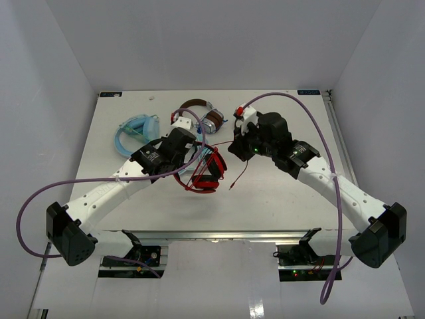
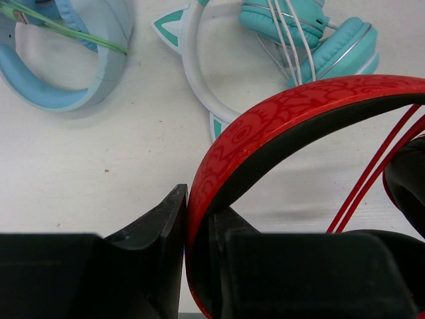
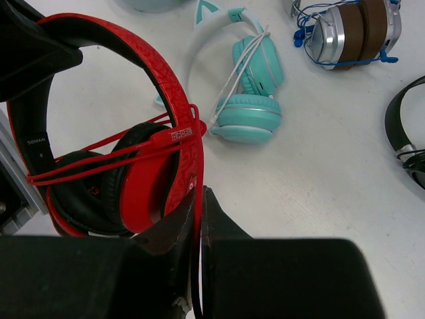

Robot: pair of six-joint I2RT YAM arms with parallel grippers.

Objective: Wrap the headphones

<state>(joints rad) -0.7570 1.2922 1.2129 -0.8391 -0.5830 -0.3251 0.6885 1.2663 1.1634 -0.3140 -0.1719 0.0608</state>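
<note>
Two wrist views reveal grips: left pincer [image 2: 199, 207] headband [image 2: 279, 119], right pincer [image 3: 200, 201] cable [image 3: 197, 266].

White table [image 1: 285, 199] under it all. Teal cat-ear headphones [image 3: 249, 100] lie flat, with white cable wound round them. Left of them are light blue headphones [image 1: 138, 129] with a green cable across the band. Right of them are brown-and-silver headphones [image 3: 352, 30] wrapped in blue cable. Farther right are black headphones [image 3: 390, 123], cut off by the frame.
</note>
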